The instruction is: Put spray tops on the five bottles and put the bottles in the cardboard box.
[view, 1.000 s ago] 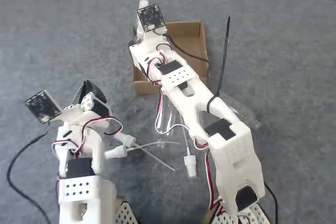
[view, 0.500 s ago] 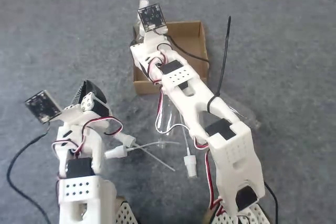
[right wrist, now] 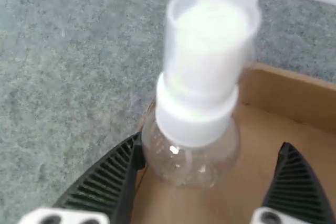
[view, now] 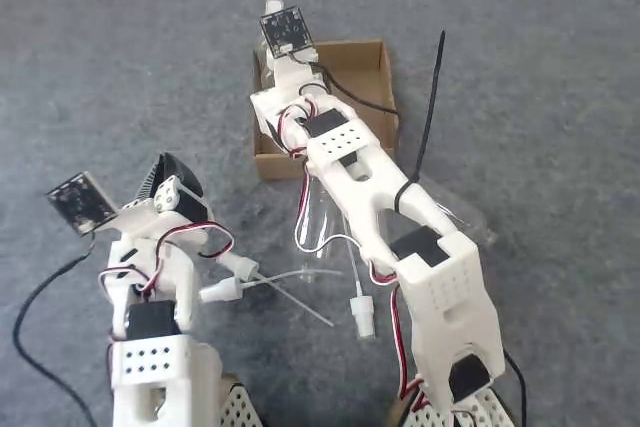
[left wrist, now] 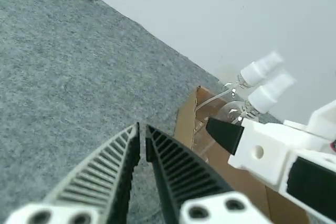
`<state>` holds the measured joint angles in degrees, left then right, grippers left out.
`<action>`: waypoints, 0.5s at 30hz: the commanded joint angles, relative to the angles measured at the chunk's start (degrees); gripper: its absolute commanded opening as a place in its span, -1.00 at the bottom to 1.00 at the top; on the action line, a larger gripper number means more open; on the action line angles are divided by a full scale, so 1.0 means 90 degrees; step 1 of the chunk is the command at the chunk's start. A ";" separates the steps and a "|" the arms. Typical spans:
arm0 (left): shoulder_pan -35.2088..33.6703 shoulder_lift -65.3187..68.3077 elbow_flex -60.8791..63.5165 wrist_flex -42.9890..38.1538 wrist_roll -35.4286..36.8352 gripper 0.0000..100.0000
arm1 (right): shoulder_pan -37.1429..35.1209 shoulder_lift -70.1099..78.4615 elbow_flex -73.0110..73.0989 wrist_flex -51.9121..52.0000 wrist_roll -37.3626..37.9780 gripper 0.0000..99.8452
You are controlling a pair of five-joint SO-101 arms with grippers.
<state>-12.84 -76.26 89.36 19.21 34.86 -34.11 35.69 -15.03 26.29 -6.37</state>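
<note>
A: How is the right hand (right wrist: pixel 210 145) set?

B: Spread wide, gripping nothing. A clear bottle (right wrist: pixel 189 161) stands upright between the jaws. One jaw is close against its shoulder and the other is well apart. The bottle wears a white spray top (right wrist: pixel 207 51).

A: And where does it stand?

B: Inside the cardboard box (right wrist: pixel 294 98), in the box's 11 o'clock corner. From above, the box sits at 12 o'clock on the grey worktop (view: pixel 120 77).

A: Room around it?

B: Open worktop lies from 9 to 11 o'clock and from 1 to 3 o'clock of the box. The right arm stretches long from its base at 5 o'clock, with its wrist tipped down over the box's 9 o'clock wall.

A: The left hand (left wrist: pixel 142 125)?

B: Pinched to a thin slit, holding nothing. Its arm is folded up at 7 o'clock, with the hand raised and aimed toward 1 o'clock.

A: Anything loose?

B: Loose spray tops (view: pixel 222 292) with thin tubes lie at 6 o'clock, between the arms. A lying bottle (view: pixel 320 222) shows partly under the right arm.
</note>
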 commanded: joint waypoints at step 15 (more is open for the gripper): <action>-0.0029 -0.0117 -0.0093 -0.0225 0.0078 -0.97 | -0.0190 -0.1372 -0.0410 0.2085 0.0020 -0.34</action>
<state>-12.84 -76.26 89.36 19.21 34.86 -35.87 29.89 -15.03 41.49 -6.37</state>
